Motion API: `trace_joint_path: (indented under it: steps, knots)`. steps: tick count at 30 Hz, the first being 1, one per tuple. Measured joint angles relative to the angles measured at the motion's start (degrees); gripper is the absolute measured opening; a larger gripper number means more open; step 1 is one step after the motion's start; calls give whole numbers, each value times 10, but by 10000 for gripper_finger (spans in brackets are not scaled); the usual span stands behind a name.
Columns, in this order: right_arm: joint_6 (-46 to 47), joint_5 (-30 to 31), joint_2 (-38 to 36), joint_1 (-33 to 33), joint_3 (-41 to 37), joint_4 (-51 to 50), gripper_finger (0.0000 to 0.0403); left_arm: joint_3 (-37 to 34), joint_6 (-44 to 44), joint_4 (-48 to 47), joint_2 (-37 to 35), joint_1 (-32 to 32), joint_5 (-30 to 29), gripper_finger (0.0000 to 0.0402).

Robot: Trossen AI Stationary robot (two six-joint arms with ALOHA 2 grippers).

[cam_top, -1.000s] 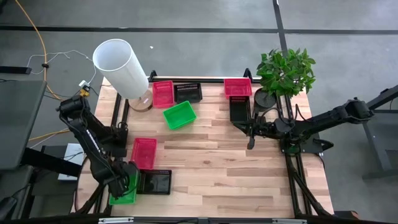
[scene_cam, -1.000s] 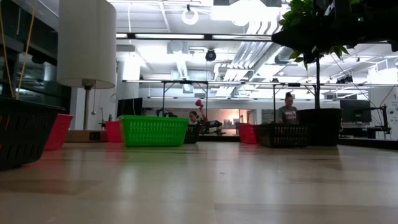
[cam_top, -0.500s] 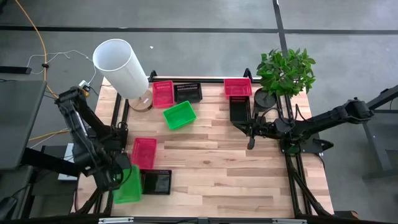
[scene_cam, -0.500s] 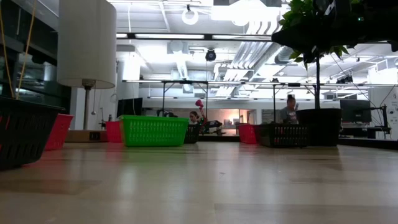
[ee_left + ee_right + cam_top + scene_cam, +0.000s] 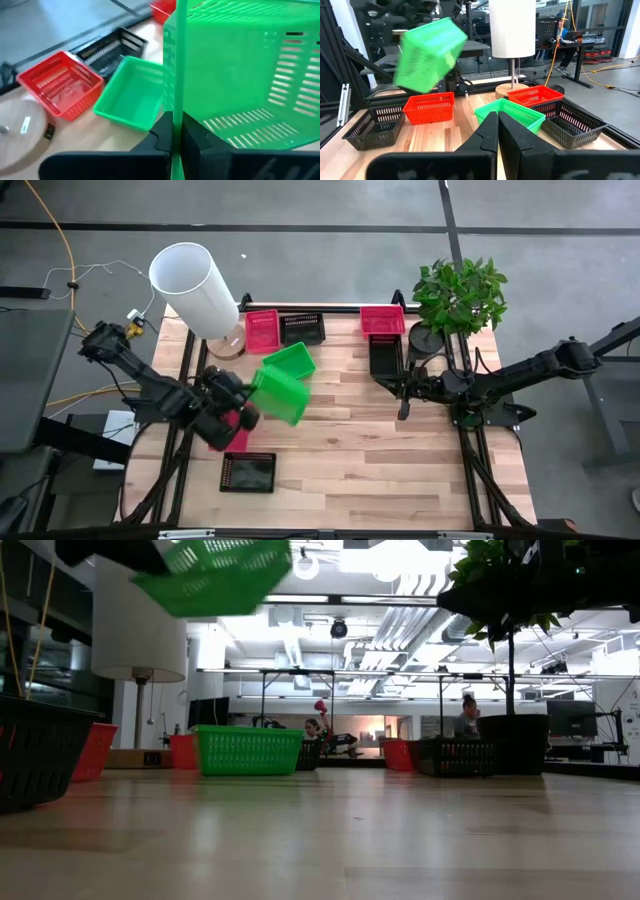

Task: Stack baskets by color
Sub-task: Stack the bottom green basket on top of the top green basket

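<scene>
My left gripper (image 5: 246, 396) is shut on a green basket (image 5: 281, 395), held in the air over the table's left middle; it also shows in the low view (image 5: 214, 574). A second green basket (image 5: 290, 363) rests on its bottom just beyond it. Pink baskets (image 5: 262, 330) (image 5: 382, 319) and black baskets (image 5: 302, 328) (image 5: 385, 356) stand along the far side. Another pink basket (image 5: 232, 432) lies partly hidden under my left arm, and a black one (image 5: 248, 472) sits near the front. My right gripper (image 5: 403, 410) is shut, holds nothing and hovers right of centre. My left gripper pinches one side wall of the green basket (image 5: 174, 102) at its rim, one finger inside and one outside. The wall runs edge-on between the fingers (image 5: 161, 136). The fingers come from the table's left, slanting down. The basket hangs tilted, lifted clear of the table.
A tall white cylinder (image 5: 193, 277) on a round wooden base stands at the far left corner. A potted plant (image 5: 459, 295) stands at the far right. Bare wood (image 5: 350, 460) lies across the table's middle and near side.
My left gripper has risen from the table's near left corner and swung toward the far edge and the right, rolling its wrist. The green basket has come up with it, from the table's near edge to above the middle left, and is now tilted.
</scene>
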Motion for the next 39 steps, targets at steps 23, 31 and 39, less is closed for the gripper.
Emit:
trace_joint_path:
  steps: [23,31,39]
  knots:
    - [40,-1,0,0,0,17,0,-195,-225,312,31,175,81,0]
    - [65,-13,0,0,0,11,0,-195,-248,305,54,201,69,0]
    - [67,-12,0,0,0,13,0,-194,-277,306,118,207,68,0]
